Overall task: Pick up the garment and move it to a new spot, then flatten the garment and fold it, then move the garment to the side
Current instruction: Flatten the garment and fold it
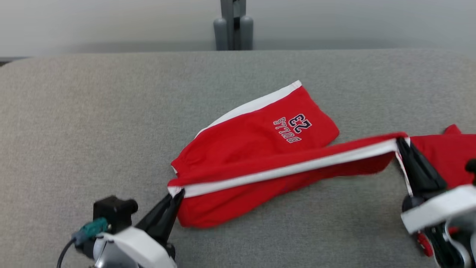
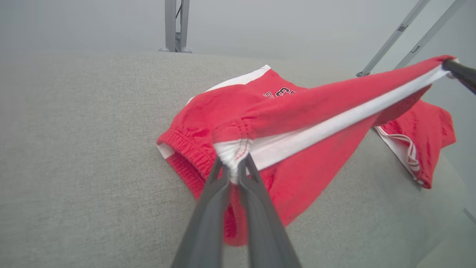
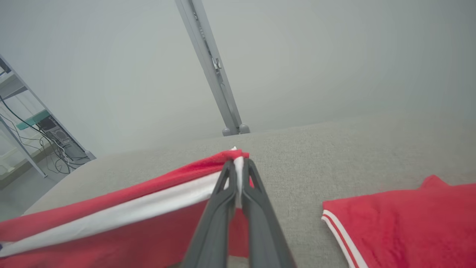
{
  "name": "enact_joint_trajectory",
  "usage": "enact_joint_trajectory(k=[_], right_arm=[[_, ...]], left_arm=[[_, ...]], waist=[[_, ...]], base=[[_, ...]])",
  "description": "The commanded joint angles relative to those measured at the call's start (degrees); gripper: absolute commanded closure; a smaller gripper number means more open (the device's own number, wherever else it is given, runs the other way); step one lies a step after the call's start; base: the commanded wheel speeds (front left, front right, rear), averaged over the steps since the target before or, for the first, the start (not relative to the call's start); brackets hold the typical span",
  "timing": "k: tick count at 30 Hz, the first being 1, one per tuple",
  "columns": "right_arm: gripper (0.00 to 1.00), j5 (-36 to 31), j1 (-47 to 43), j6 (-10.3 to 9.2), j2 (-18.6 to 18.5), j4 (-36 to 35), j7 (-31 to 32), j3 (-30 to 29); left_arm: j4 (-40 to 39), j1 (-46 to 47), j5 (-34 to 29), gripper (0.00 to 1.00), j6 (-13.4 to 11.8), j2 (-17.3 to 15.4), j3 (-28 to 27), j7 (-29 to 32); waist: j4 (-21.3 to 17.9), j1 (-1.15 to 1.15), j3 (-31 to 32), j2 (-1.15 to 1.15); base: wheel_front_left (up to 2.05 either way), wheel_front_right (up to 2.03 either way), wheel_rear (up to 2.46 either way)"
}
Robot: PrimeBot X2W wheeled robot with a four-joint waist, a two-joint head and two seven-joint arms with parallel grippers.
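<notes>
I have the red garment [image 1: 256,145] pinched at both ends of its white stripe. The left gripper [image 1: 178,194] has its fingers closed on the waistband corner and the right gripper [image 1: 401,143] on the hem, the edge taut and lifted, the rest lying mid-worktop [image 1: 93,111]. This reads as the fold (possibly flattening). Next I'd carry that edge across evenly, clear of the other red cloth [image 1: 450,156].

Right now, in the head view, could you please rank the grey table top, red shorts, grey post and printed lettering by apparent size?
1. grey table top
2. red shorts
3. grey post, narrowly; it stands farthest off and the frame's top cuts it
4. printed lettering on the shorts
</notes>
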State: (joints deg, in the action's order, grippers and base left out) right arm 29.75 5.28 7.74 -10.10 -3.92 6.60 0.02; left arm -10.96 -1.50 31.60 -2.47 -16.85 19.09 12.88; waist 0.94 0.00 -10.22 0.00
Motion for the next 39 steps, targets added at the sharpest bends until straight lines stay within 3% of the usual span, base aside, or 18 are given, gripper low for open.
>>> enact_joint_trajectory(k=[1, 13, 21, 28, 29, 30, 31, 36, 39], right_arm=[[1.00, 0.7, 1.8, -0.45, -0.8, 1.0, -0.1, -0.2], [1.00, 3.8, 31.5, -0.34, -8.2, 26.7, 0.1, 10.3], [1.00, 6.8, 42.0, -0.25, -10.4, 39.4, -2.7, 19.5], [1.00, 10.5, 46.6, -0.25, -10.7, 46.1, -5.6, 24.7], [0.75, 10.9, 47.0, -0.25, -10.7, 46.9, -6.0, 25.2], [0.14, 11.4, 47.2, -0.25, -10.6, 47.5, -6.4, 25.7], [0.00, 11.8, 47.3, -0.25, -10.5, 48.0, -7.0, 26.2], [0.00, 13.1, 47.0, -0.24, -10.2, 49.1, -12.2, 27.3], [0.00, 13.1, 45.0, -0.24, -10.2, 48.6, -15.8, 28.1]], left_arm=[[0.9, 1.3, 0.3, 1.00, 0.2, -0.1, -0.6, -0.3], [17.8, 22.2, 1.1, 1.00, 6.5, 7.1, 3.0, -3.8], [26.1, 28.7, 2.1, 1.00, 8.0, 10.0, 4.3, -6.6], [29.6, 30.8, 2.8, 1.00, 8.9, 10.9, 5.9, -8.3], [29.9, 31.0, 2.5, 0.90, 8.9, 10.8, 6.0, -8.8], [30.1, 31.1, 2.5, 0.44, 8.9, 10.8, 5.8, -9.4], [30.5, 31.0, 2.5, 0.00, 8.8, 10.8, 5.7, -9.9], [30.5, 29.2, 1.1, 0.00, 6.2, 10.0, 4.4, -13.3], [29.5, 28.1, -0.8, 0.00, 2.9, 8.9, 3.1, -16.0]], waist=[[1.6, 0.00, -2.0, 0.00], [9.2, 0.00, -13.6, 0.00], [11.8, 0.00, -16.1, 0.00], [11.9, 0.00, -16.4, 0.00], [11.8, 0.00, -16.3, 0.00], [11.6, 0.00, -16.2, 0.00], [11.4, 0.00, -16.0, 0.00], [9.6, 0.00, -14.4, 0.00], [8.4, 0.00, -12.9, 0.00]], base=[[0.00, 0.00, 0.00], [0.00, 0.00, 0.00], [0.00, 0.00, 0.00], [0.00, 0.00, 0.00], [0.00, 0.00, 0.00], [0.00, 0.00, 0.00], [0.00, 0.00, 0.00], [0.00, 0.00, 0.00], [0.00, 0.00, 0.00]])
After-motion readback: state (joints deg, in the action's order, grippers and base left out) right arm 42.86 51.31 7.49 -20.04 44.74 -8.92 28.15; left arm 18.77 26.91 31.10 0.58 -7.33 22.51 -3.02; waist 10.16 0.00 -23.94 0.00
